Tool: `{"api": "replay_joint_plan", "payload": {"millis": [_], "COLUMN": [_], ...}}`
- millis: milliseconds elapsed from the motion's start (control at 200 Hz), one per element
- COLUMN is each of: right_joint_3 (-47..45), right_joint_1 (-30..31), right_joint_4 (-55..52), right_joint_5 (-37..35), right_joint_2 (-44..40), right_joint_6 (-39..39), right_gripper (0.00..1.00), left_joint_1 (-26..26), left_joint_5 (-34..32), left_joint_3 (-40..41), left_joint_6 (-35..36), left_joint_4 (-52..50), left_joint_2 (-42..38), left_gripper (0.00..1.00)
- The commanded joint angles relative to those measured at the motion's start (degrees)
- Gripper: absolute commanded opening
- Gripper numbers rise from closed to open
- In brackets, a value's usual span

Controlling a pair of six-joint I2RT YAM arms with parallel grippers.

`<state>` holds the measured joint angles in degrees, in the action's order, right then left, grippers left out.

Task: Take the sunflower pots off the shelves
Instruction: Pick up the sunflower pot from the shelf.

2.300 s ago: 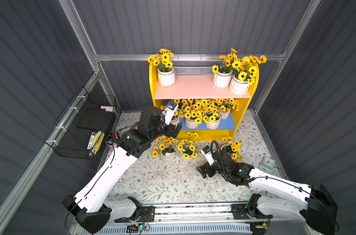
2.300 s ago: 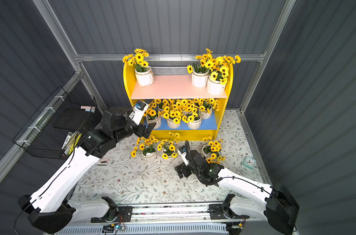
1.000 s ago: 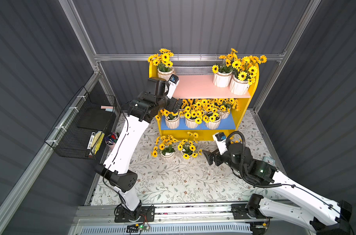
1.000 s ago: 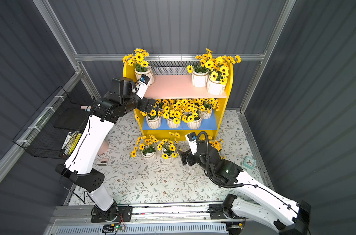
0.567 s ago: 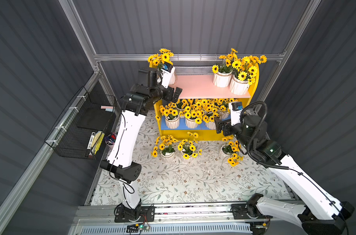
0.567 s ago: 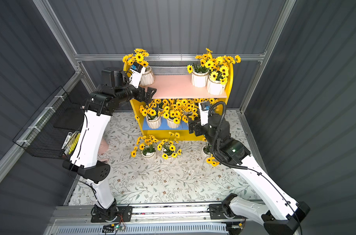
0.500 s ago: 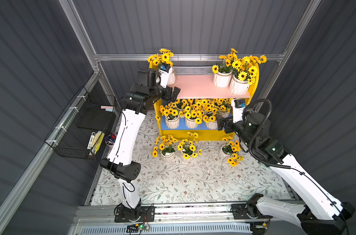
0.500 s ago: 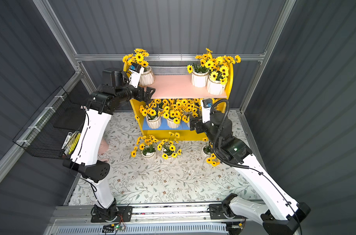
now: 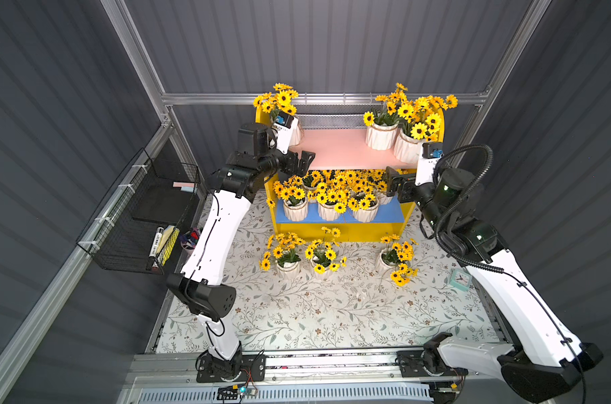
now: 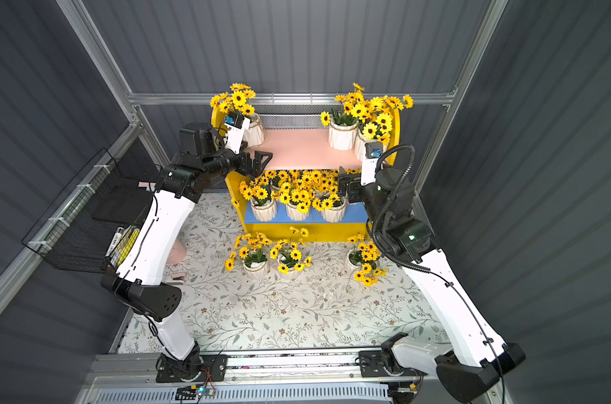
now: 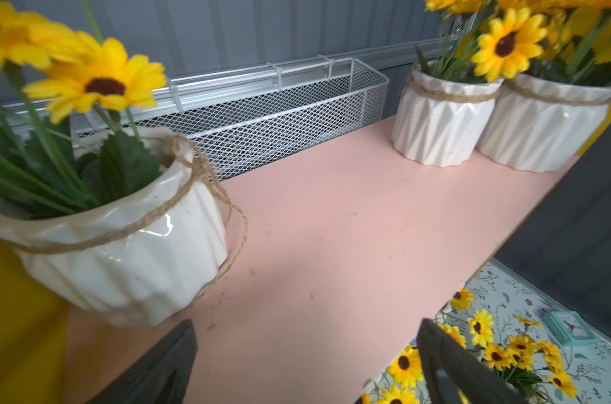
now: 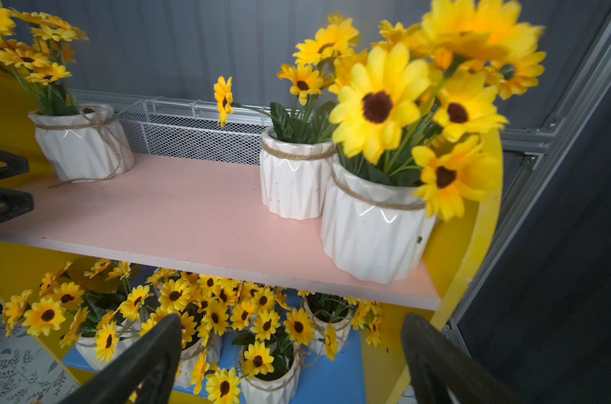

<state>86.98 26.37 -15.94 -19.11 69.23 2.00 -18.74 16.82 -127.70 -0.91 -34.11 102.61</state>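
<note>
The shelves have yellow sides, a pink upper board (image 9: 335, 150) and a blue lower board (image 9: 391, 213). One sunflower pot (image 11: 122, 266) stands at the pink board's left end, and two more (image 9: 381, 136) (image 12: 370, 238) stand at its right end. Several pots crowd the blue board. Three pots (image 9: 286, 267) (image 9: 323, 267) (image 9: 384, 260) stand on the floor mat in front. My left gripper (image 9: 306, 161) (image 11: 307, 325) is open at the pink board's front edge, beside the left pot and holding nothing. My right gripper (image 9: 389, 180) (image 12: 292, 318) is open and empty before the shelves' right end, between the two boards.
A white mesh basket (image 9: 332, 119) hangs behind the pink board. A black wire rack (image 9: 139, 217) is on the left wall, with a cup of markers (image 9: 190, 241) below it. A teal clock (image 9: 461, 278) lies on the floral mat at the right.
Both arms have risen from near the floor to shelf height. The left gripper climbed from the lower board to the pink board's edge; the right swung from the floor pot to the shelves' right end.
</note>
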Motion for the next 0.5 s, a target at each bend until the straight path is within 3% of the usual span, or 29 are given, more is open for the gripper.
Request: {"api": "replay_joint_plan", "payload": {"millis": [0, 140, 240, 300, 415, 495], "right_joint_3": [2.92, 6.08, 9.03, 10.37, 12.11, 12.25], "right_joint_1": [-2.11, -5.94, -8.44, -9.76, -11.29, -12.53], "right_joint_4": [0.83, 0.55, -0.31, -0.48, -1.15, -1.15], "right_joint_5": [-0.62, 0.51, 2.18, 3.24, 4.84, 6.66], "right_joint_2": [2.07, 4.05, 6.01, 7.01, 8.18, 8.44], "right_joint_6": [1.56, 0.24, -0.94, -1.44, -2.1, -3.04], "right_gripper": [0.99, 0.99, 0.99, 0.99, 0.99, 0.99], "left_joint_1": [0.2, 0.11, -0.94, -3.64, -11.03, -11.92], "left_joint_5": [6.6, 14.35, 17.15, 14.89, 5.04, 1.64], "left_joint_3": [2.8, 11.01, 23.98, 30.39, 36.05, 37.52], "left_joint_6": [-1.91, -5.65, -8.79, -5.5, 9.45, 11.61], "left_joint_4": [5.17, 10.79, 24.29, 29.67, 29.83, 30.97], "left_joint_2": [-5.17, -10.03, -16.1, -18.95, -21.51, -21.54], "left_gripper": [1.0, 1.0, 1.0, 0.99, 0.99, 0.99]}}
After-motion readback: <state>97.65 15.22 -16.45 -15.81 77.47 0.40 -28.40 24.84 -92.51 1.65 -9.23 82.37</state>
